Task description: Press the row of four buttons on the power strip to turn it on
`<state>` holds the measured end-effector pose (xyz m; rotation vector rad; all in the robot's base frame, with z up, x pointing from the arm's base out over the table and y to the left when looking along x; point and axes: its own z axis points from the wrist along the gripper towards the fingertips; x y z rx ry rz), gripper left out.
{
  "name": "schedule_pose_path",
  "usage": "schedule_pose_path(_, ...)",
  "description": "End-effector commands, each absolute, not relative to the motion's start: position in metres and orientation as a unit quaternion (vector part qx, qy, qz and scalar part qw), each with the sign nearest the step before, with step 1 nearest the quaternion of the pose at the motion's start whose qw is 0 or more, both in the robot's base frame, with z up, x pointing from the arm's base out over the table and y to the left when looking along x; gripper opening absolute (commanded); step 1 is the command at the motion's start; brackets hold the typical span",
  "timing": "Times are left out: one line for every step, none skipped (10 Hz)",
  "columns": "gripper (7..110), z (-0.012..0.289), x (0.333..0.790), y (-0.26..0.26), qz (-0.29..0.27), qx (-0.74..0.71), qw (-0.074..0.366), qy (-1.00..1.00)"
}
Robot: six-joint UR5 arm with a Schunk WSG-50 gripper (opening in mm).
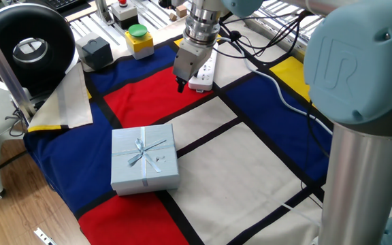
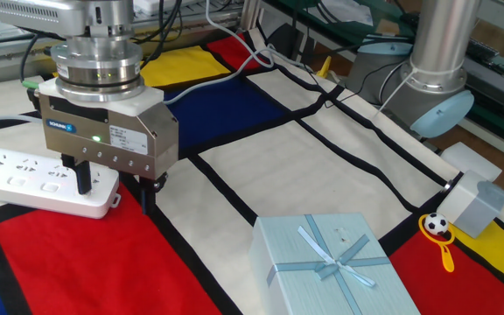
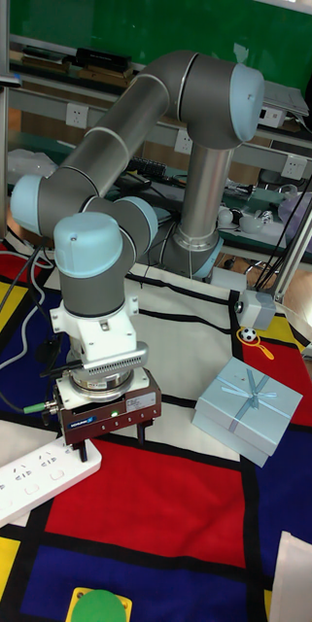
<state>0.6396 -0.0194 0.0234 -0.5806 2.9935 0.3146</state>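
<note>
The white power strip (image 1: 205,71) (image 2: 20,178) (image 3: 27,482) lies on the checkered cloth, its cable (image 1: 282,95) trailing off to the right. My gripper (image 1: 180,84) (image 2: 115,190) (image 3: 111,443) points straight down at the strip's near end and is open. One finger (image 2: 83,178) stands over the end of the strip. The other finger (image 2: 148,196) hangs past the end, above the cloth. Nothing is between them. The four buttons are too small and too covered by the gripper to make out.
A pale blue gift box (image 1: 144,158) (image 2: 335,267) (image 3: 245,408) sits in front of the gripper. A yellow box with a green button (image 1: 138,37), a red button (image 1: 122,8) and a dark box (image 1: 94,51) stand behind the strip. A grey cube (image 2: 478,201) and a small ball toy (image 2: 438,226) lie by the arm's base.
</note>
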Motion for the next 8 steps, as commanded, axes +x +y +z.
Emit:
schedule_pose_path(88,0.0229,0.6412,-0.0188,0.107,-0.185,0.04,0.976)
schedule_pose_path(88,0.0216,0.6417,-0.0183,0.107,-0.185,0.041,0.976)
schedule_pose_path(88,0.0213,0.6421,-0.0181,0.107,-0.185,0.042,0.976)
schedule_pose_path(88,0.0211,0.6422,-0.0177,0.107,-0.185,0.042,0.976)
schedule_pose_path(88,0.0205,0.6424,-0.0181,0.107,-0.185,0.042,0.976)
schedule_pose_path(88,0.0202,0.6424,-0.0184,0.107,-0.185,0.042,0.976)
schedule_pose_path(88,0.02,0.6424,-0.0185,0.107,-0.185,0.042,0.976)
schedule_pose_path(88,0.0196,0.642,-0.0193,0.105,-0.185,0.041,0.976)
